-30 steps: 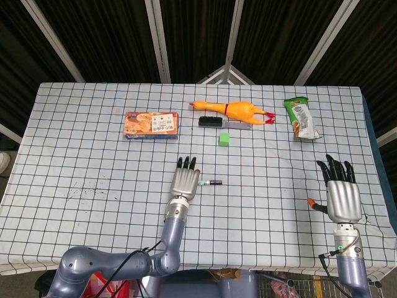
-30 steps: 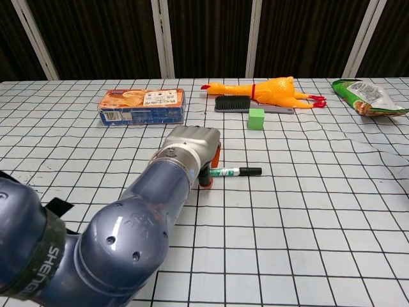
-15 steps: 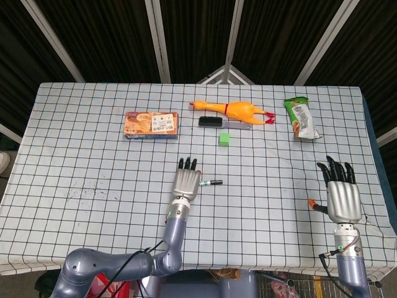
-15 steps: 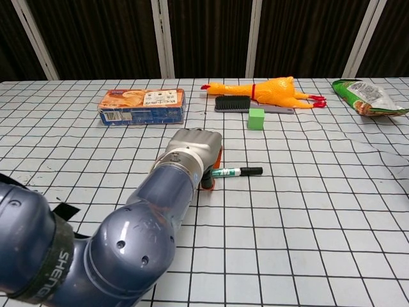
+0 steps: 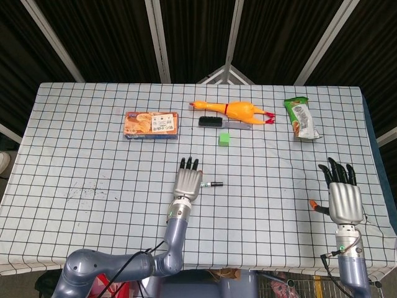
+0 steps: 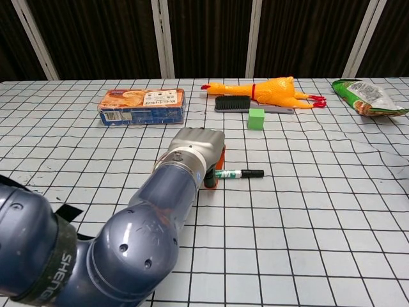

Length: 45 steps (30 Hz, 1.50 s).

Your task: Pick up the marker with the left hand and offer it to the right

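Checkered cloth covers the desk [image 5: 93,155]; the marker [image 6: 239,173] lies mid-desk, touching the left hand [image 5: 187,182], whose grip I cannot tell. Right hand [image 5: 345,197] hovers open, well apart.

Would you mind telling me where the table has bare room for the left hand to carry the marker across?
Bare cloth runs between the marker and the right hand, below the green cube. The far middle is crowded: rubber chicken, brush, cube. The near-left stretch, below the biscuit box and beside the left hand, is bare too.
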Tool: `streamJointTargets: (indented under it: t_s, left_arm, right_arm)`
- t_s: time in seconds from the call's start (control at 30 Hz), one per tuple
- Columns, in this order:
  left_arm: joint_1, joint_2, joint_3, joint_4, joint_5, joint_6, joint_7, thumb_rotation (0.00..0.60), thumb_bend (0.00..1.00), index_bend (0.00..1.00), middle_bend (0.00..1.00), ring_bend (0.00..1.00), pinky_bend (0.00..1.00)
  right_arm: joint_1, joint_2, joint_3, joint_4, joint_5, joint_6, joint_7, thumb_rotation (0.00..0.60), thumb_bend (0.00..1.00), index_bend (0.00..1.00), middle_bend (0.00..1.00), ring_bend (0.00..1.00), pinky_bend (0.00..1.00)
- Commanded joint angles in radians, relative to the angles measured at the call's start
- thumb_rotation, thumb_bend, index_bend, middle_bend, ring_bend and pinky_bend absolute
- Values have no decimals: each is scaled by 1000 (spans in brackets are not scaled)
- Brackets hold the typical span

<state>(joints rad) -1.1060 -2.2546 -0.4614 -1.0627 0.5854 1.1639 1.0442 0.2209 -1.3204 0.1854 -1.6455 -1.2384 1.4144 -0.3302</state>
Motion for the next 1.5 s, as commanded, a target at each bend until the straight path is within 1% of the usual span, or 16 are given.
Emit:
streamJointTargets:
  t_s: [0.03,0.4,0.7,0.87,1.0,1.17,1.37,1.43,1.5]
  left_arm:
    - [0,-3,0,4,2,-2,0,600,542,489,83,0,0]
    - [4,-7,-4,8,28,3,-15,600,560,519,105,0,0]
    - [33,20,1,-42,47,30,-22,600,569,529,113,0,0]
    - [54,45,0,-85,71,53,-48,600,569,532,115,0,0]
    - [80,92,-3,-165,111,94,-71,600,569,532,116,0,0]
    - [90,161,-24,-298,137,154,-38,600,568,533,120,0,0]
    - [88,207,-43,-395,145,197,1,600,569,533,123,0,0]
    - [80,234,-59,-458,155,227,32,600,568,533,123,0,0]
    - [75,244,-65,-489,153,236,43,600,569,534,126,0,0]
  right_arm:
    - [-1,-1,0,1,1,2,-1,600,124,211,78,107,36]
    - [-7,-1,-5,8,4,4,4,600,124,213,78,107,36]
    - [-10,-3,-8,14,5,4,6,600,122,213,78,107,36]
    - [-9,-1,-6,6,3,5,3,600,123,219,78,107,36]
    - [-2,8,5,-25,10,1,-6,600,123,230,78,107,36]
    - [22,26,32,-78,37,-13,-48,600,123,231,78,107,36]
    - [43,40,55,-123,63,-26,-76,600,123,231,78,107,36]
    - [65,51,78,-175,81,-37,-97,600,123,231,78,107,36]
    - [79,59,89,-214,98,-44,-124,600,123,231,78,107,36]
